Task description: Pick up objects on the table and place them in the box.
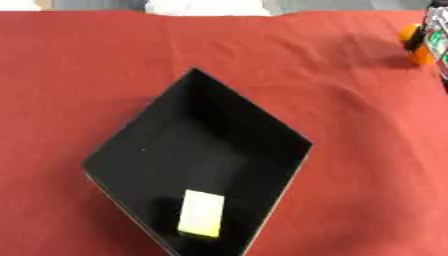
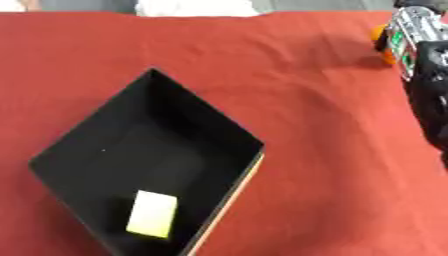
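A black open box sits cornerwise on the red cloth, left of centre. A pale yellow block lies flat on its floor near the front corner. At the far right, an orange object is held in my right hand, mostly hidden behind my right arm. That arm comes in from the right edge, and its silver wrist and right hand sit right against the orange object. The hand's fingers are closed on the orange object. My left hand shows in neither view.
Red cloth covers the whole table and lies bare to the right of the box and behind it. Something white lies past the far edge at top centre.
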`<state>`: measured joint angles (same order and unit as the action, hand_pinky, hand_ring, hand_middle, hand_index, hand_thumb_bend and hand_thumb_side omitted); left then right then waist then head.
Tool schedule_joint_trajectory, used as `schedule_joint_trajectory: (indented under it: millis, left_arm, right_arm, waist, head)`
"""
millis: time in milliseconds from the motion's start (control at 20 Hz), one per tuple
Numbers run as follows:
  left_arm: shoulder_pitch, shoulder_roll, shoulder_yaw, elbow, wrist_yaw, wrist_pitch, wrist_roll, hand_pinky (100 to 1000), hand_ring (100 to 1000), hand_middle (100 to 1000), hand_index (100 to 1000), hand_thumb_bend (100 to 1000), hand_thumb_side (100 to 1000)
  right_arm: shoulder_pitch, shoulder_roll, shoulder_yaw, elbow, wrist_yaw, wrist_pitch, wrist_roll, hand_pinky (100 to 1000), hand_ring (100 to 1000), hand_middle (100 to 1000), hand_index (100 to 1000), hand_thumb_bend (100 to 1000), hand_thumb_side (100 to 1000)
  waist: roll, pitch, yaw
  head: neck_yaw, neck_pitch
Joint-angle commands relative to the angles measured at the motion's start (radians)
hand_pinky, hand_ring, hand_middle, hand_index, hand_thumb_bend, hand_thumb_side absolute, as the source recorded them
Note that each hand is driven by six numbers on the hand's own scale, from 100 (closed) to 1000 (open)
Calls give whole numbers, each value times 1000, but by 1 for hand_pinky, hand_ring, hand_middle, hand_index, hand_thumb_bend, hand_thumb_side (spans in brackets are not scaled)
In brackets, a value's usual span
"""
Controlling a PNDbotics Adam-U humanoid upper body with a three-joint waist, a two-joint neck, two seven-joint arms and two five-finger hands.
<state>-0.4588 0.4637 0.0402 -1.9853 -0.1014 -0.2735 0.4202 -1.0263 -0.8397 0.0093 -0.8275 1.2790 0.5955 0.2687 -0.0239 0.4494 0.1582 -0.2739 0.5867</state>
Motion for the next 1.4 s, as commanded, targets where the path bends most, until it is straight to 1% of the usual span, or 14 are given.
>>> schedule_joint_trajectory:
  millis: [50,250,400,500,650,700,900,1050,1250,1400]
  left_arm:
    - [-10,29,4,-15,2,-1,-7,543,804,702,809,100,722]
    - [-7,28,5,-15,3,0,-9,543,803,701,808,100,717]
    - [-5,27,4,-15,9,0,-10,543,804,701,808,100,717]
    - [-3,27,5,-15,12,1,-11,543,803,702,808,100,717]
    - [0,26,6,-15,13,2,-12,544,803,702,808,100,717]
    - [1,26,6,-15,13,2,-12,544,803,702,808,100,717]
    - [5,26,7,-15,12,5,-13,545,803,702,808,100,715]
    - [7,26,7,-15,12,5,-13,545,804,702,808,100,715]
    - [7,25,7,-15,13,5,-14,546,804,702,808,100,714]
    - [8,24,7,-15,14,5,-14,547,804,703,808,100,713]
  right_arm:
    - [-10,-23,2,-31,0,-13,-34,112,292,128,193,389,100]
    - [-5,-26,9,-55,-43,-54,-37,112,296,127,192,387,100]
    - [4,-33,16,-92,-77,-83,-36,119,302,132,196,384,100]
    - [14,-41,22,-127,-102,-101,-32,127,309,139,200,382,100]
    - [35,-61,36,-200,-136,-137,-14,158,335,171,233,375,100]
    - [44,-68,40,-228,-146,-147,-6,182,353,195,258,369,100]
    - [90,-106,59,-376,-194,-191,37,238,396,258,322,356,100]
    - [138,-144,76,-517,-263,-223,84,281,426,289,354,350,100]
    - [208,-190,91,-709,-379,-239,144,325,458,324,391,340,100]
    - [266,-220,95,-850,-446,-245,179,350,476,344,416,331,100]
  waist:
    - [1,-27,-2]
    - [0,-33,-8]
    - [-2,-39,-12]
    - [-3,-44,-15]
    - [-7,-53,-20]
    - [-8,-55,-21]
    - [-12,-67,-25]
    - [-15,-74,-29]
    - [-19,-81,-33]
    - [-22,-85,-34]
  head:
    - [-2,-10]
    - [0,-3]
    - [2,3]
    - [4,9]
    - [7,18]
    - [8,20]
    - [19,35]
    - [26,46]
    - [32,55]
    - [38,59]
